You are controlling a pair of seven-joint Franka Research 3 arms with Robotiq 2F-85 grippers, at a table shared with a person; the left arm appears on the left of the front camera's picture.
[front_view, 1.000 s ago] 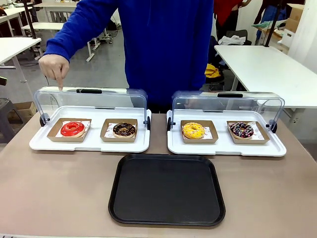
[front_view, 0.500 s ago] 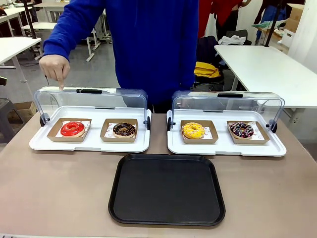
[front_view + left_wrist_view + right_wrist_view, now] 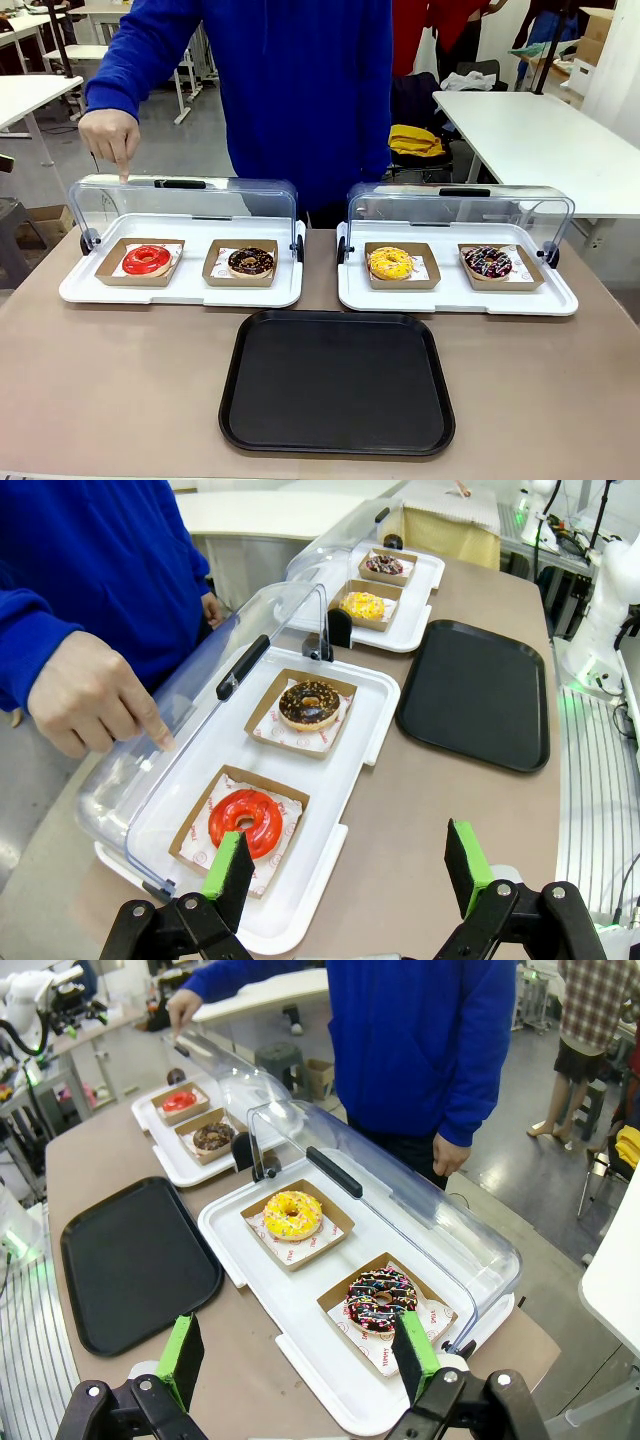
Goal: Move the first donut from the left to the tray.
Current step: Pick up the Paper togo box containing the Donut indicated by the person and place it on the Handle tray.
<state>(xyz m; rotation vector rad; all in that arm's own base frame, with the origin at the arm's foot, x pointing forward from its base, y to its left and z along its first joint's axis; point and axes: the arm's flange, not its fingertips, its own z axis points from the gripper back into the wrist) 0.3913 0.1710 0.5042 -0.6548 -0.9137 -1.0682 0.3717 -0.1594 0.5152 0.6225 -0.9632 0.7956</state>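
The red-glazed donut [image 3: 147,260] [image 3: 243,821] [image 3: 180,1101] lies in its small brown cardboard tray at the left end of the left white display tray [image 3: 90,292]. A person's hand [image 3: 110,138] [image 3: 95,695] points a finger down at the raised clear lid above it. The black tray [image 3: 338,381] [image 3: 478,691] [image 3: 135,1262] sits bare on the table in front of both display trays. My left gripper [image 3: 348,868] hangs open above the table edge near the red donut. My right gripper [image 3: 298,1360] is open and held high, away from the right display tray.
A chocolate donut [image 3: 250,262] sits beside the red one. The right display tray [image 3: 560,302] holds a yellow donut [image 3: 389,263] and a sprinkled chocolate donut [image 3: 488,262]. Both clear lids stand raised toward the person in blue at the far side.
The person's body has shifted slightly to the left; the pointing hand stays over the left lid. Donuts and tray have not moved.
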